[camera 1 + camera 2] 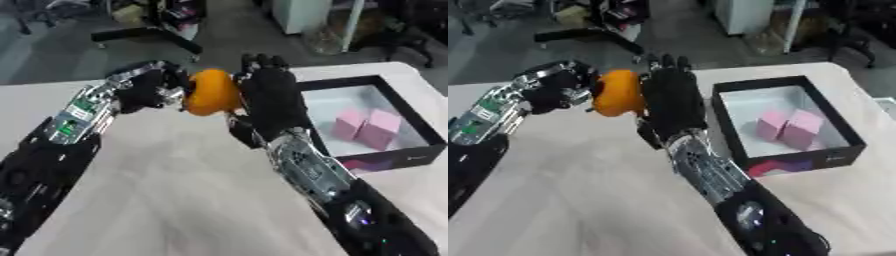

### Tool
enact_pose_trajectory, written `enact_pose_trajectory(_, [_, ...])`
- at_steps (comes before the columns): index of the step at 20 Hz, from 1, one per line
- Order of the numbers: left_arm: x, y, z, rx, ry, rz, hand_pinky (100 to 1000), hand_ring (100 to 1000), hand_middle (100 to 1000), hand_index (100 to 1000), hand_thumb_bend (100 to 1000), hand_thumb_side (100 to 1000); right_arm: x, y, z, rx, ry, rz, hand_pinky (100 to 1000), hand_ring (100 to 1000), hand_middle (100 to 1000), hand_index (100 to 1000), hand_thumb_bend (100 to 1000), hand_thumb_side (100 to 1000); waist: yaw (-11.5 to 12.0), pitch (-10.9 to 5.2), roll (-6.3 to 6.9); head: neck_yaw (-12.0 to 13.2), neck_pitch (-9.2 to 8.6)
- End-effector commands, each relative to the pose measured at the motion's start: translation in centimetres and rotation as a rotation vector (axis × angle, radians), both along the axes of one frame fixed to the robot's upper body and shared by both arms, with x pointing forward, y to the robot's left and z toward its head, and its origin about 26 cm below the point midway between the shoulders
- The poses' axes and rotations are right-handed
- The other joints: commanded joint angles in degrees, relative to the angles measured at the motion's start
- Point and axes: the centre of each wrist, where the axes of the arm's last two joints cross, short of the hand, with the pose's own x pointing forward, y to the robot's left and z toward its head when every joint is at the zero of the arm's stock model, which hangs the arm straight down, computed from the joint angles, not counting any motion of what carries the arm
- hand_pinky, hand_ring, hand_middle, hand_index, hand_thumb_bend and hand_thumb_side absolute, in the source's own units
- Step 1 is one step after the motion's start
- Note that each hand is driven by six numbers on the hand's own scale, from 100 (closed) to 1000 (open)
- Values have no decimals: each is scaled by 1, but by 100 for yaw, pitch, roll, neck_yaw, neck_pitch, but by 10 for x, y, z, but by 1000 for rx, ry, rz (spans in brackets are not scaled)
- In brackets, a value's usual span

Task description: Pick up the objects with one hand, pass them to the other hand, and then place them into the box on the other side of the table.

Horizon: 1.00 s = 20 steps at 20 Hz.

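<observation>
Grasping the orange object point(210, 92), the left hand point(150, 90) meets the open-fingered right hand point(273, 95).

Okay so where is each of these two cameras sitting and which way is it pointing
Left eye view: in the head, looking down at the table; both arms enter from below, left hand and right hand meeting at the orange object.
Right eye view: beside it, same downward aim, same arms.
Both share the black box holding pink blocks.
</observation>
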Motion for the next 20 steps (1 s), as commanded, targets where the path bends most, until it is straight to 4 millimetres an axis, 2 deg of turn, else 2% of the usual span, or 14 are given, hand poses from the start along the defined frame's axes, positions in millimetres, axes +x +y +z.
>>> enact_pose_trajectory(1, [0, 11, 17, -4, -48, 28, 698, 440, 401, 513, 100, 173, 5, -7, 6, 39, -23, -38, 640, 696, 614, 290, 100, 339, -3, -124, 1, -46, -72])
enact_pose_trajectory(8, [-4, 53, 41, -2, -166, 116, 710, 452, 414, 526, 100, 181, 31, -32, -12, 81, -22, -214, 610, 690, 610, 276, 100, 296, 3, -140, 23, -171, -92])
enact_pose_trajectory(11, [-10, 75, 48, -24, -215, 171, 712, 457, 420, 532, 100, 184, 46, -53, -20, 106, -30, -344, 541, 678, 603, 274, 100, 317, 11, -146, 33, -216, -97])
enact_pose_trajectory(15, [-21, 100, 51, -70, -250, 245, 714, 462, 426, 538, 100, 190, 70, -96, -29, 178, -69, -588, 485, 664, 594, 270, 100, 345, 24, -150, 27, -334, -140])
enact_pose_trajectory(19, [-31, 114, 48, -98, -254, 287, 716, 467, 432, 544, 100, 196, 90, -138, -36, 233, -100, -811, 466, 662, 593, 272, 100, 376, 41, -154, 10, -414, -182])
enact_pose_trajectory(20, [-35, 119, 46, -107, -261, 306, 723, 485, 453, 568, 100, 220, 95, -151, -38, 241, -86, -871, 463, 667, 601, 377, 100, 357, 49, -156, 2, -429, -201])
